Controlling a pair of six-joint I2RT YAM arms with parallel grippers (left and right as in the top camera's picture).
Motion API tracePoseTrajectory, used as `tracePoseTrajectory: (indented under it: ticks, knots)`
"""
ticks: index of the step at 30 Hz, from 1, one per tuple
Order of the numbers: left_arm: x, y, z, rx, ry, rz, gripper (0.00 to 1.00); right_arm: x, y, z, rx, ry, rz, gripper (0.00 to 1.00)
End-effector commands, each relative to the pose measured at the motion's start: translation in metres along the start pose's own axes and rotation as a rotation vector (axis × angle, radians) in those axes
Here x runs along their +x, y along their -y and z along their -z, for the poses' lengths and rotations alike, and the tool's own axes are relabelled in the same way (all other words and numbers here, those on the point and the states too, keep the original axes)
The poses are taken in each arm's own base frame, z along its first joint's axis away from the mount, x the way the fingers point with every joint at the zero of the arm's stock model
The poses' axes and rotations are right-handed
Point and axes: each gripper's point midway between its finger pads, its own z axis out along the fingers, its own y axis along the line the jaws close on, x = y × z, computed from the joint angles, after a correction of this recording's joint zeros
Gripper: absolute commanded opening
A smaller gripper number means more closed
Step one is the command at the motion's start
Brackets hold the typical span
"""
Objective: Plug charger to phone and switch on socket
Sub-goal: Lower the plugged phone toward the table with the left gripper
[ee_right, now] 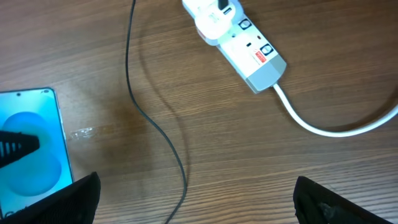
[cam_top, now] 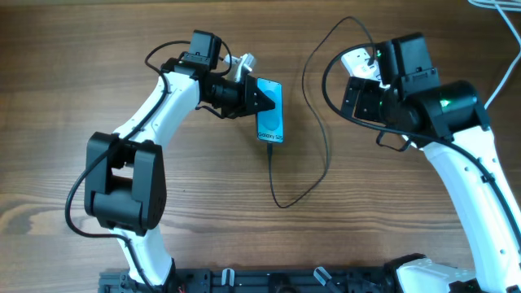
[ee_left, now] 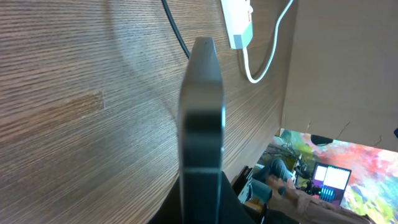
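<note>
Working outward from the near edge of the wooden worktop (cam_top: 32, 260): the thin black charger cable (cam_top: 281, 203) lies in a slack loop mid-worktop. Its free end meets the lower short end of the small teal-screened smartphone (cam_top: 275, 114); it looks seated, can't confirm. The phone is held up over the middle of the worktop, towards the far edge. The left gripper (cam_top: 260, 99) is clamped on its side, one black finger over the screen. Risk: any lift or drag by that arm uses up the loop and tugs the tip out, or a slipping pinch skews the phone. Farther right, near the far edge, the short white power strip (ee_right: 249, 46) with red-marked switches sits under the right gripper (ee_right: 196, 180), whose jaws are spread wide and hold nothing. Risk: the switches are small, so a broad finger may press the wrong spot, bump the white plug block (ee_right: 211, 22), or shove the light strip along instead of rocking the switch. The cable also runs right below this gripper, so coming down could snag it.
</note>
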Motion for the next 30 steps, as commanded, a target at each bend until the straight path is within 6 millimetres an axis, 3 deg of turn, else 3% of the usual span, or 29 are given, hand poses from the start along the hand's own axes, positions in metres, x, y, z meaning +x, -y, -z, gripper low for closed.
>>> tracePoseTrajectory:
  ticks: [1, 5, 22, 30]
  knots:
    - [0.003, 0.005, -0.003, 0.026, -0.014, -0.005, 0.04, -0.008, 0.01, 0.001, 0.028, 0.018, -0.034, 0.99]
    - [0.003, 0.003, -0.003, 0.019, -0.014, -0.003, 0.04, -0.007, 0.01, 0.0, 0.024, 0.012, -0.036, 1.0]
    - [-0.003, -0.051, -0.022, -0.154, 0.006, 0.034, 0.04, 0.006, 0.008, 0.0, 0.006, -0.047, -0.029, 1.0]
    - [-0.001, -0.058, -0.026, -0.16, -0.005, 0.046, 0.04, 0.007, 0.008, 0.0, 0.008, -0.051, -0.03, 1.0]
